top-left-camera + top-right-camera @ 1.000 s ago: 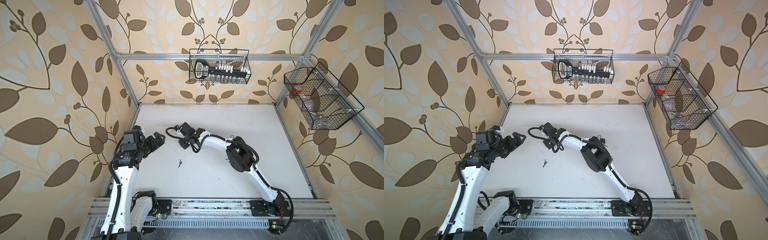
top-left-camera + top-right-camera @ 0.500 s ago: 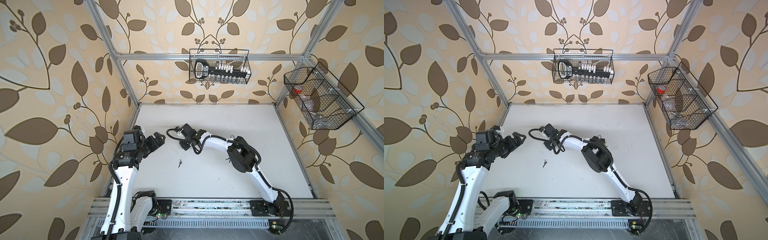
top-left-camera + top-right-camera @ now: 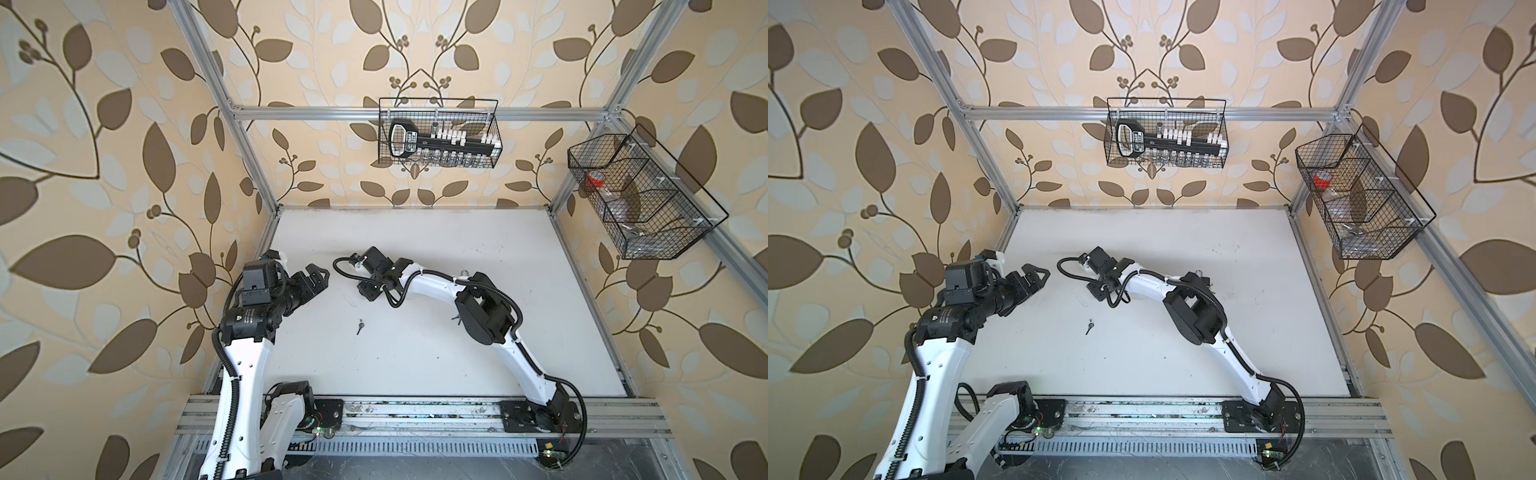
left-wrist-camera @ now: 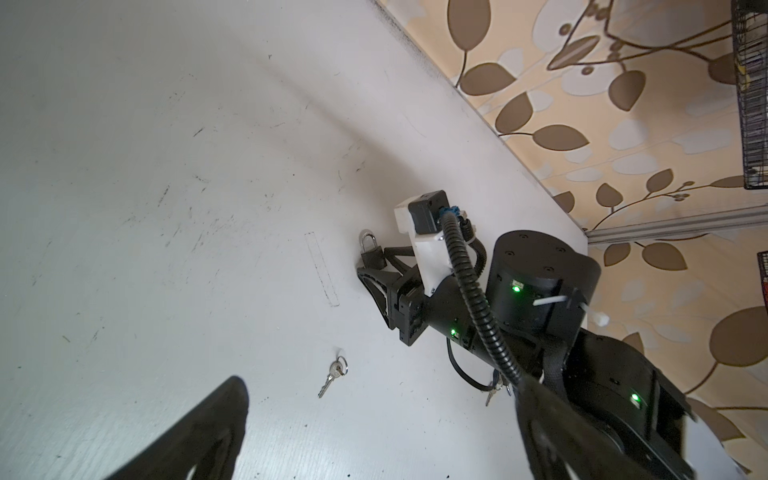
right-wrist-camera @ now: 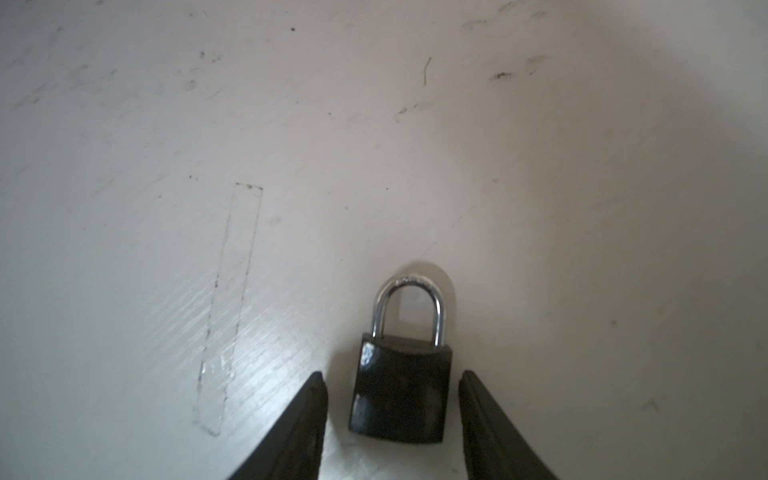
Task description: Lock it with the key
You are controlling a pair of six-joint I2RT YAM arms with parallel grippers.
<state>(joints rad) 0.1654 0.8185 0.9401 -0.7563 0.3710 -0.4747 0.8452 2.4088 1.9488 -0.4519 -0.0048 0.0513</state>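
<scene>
Right gripper jaws released, padlock between them untouched, left gripper jaws spread wide and empty, key lying apart from both.

Beige wallpaper with big brown leaves covers every wall. Aluminium framing edges the corners. A black wire basket hangs upper centre, a second wire basket upper right. The scuffed white tabletop is softly lit.

2 arms: the left arm and right arm wear white shells with black joints, ribbed black conduit, green LEDs, white zip ties; the left gripper is black openwork.
</scene>
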